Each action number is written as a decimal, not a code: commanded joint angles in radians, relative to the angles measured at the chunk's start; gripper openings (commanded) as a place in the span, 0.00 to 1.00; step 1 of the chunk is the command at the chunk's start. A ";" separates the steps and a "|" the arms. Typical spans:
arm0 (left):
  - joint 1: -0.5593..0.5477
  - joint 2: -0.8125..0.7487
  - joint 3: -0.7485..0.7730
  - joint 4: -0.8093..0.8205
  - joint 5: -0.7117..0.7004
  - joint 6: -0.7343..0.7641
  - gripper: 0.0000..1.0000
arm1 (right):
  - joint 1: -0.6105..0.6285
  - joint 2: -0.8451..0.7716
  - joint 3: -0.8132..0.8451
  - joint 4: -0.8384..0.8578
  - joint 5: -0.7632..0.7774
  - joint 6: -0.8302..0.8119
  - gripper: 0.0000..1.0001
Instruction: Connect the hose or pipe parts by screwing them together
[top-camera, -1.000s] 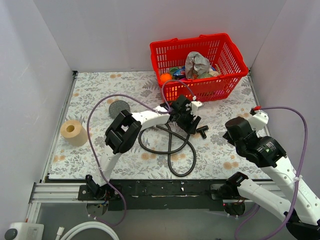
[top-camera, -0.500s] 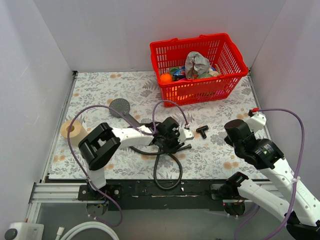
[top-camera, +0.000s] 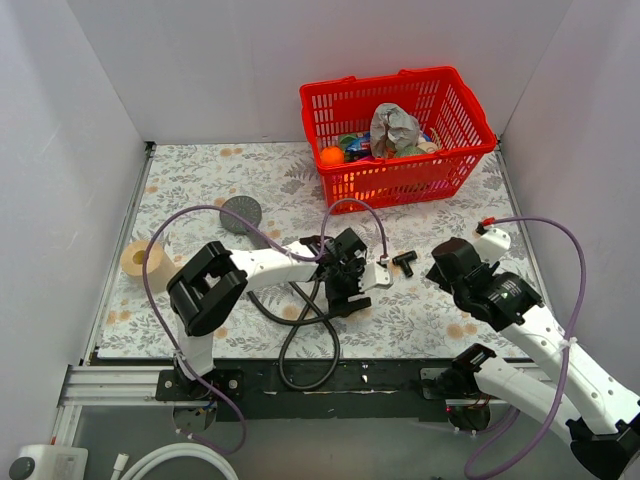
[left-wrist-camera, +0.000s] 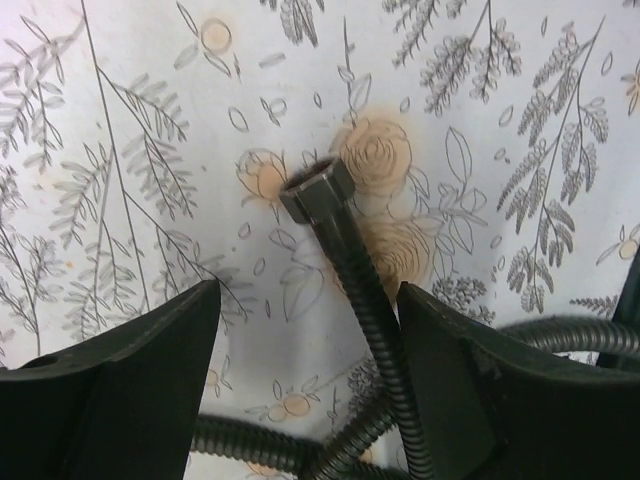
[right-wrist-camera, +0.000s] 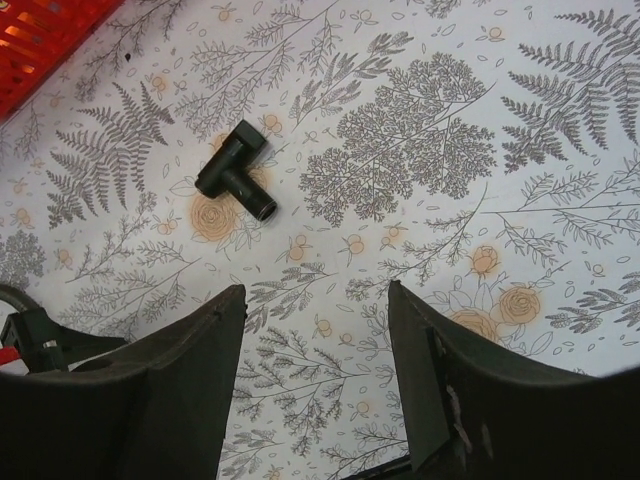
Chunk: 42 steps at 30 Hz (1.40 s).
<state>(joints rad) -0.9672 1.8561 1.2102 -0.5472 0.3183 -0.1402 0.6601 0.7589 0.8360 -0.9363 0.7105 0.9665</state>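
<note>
Both pairs of jaws are gaping empty, left gripper (left-wrist-camera: 308, 300) straddling the black hose (left-wrist-camera: 366, 305) behind its hex nut (left-wrist-camera: 318, 192), right gripper (right-wrist-camera: 316, 300) idling, grey shower head (top-camera: 240, 213) lying at the table's ten o'clock; an off-centre pinch could flick the hose aside.

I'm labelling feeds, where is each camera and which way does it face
Top external: above, behind both arms, facing down at the table; both show.
Left wrist: above the left gripper, facing down at the black hose; open fingers show.
Right wrist: above the right gripper, facing down at the T-fitting; open fingers show.
Shared: top and right wrist see the T-fitting.
</note>
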 joint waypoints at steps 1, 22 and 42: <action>0.001 0.047 0.087 -0.040 0.039 0.004 0.72 | -0.010 -0.007 -0.046 0.079 -0.029 0.018 0.66; 0.007 0.149 0.086 -0.008 0.074 -0.328 0.51 | -0.301 0.037 -0.143 0.321 -0.350 -0.216 0.64; -0.073 0.121 0.005 0.038 -0.036 -0.355 0.08 | -0.557 0.195 -0.219 0.529 -0.756 -0.238 0.77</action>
<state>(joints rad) -0.9882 1.9568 1.2907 -0.4263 0.3355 -0.5034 0.1715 0.8917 0.6445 -0.5476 0.1394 0.7231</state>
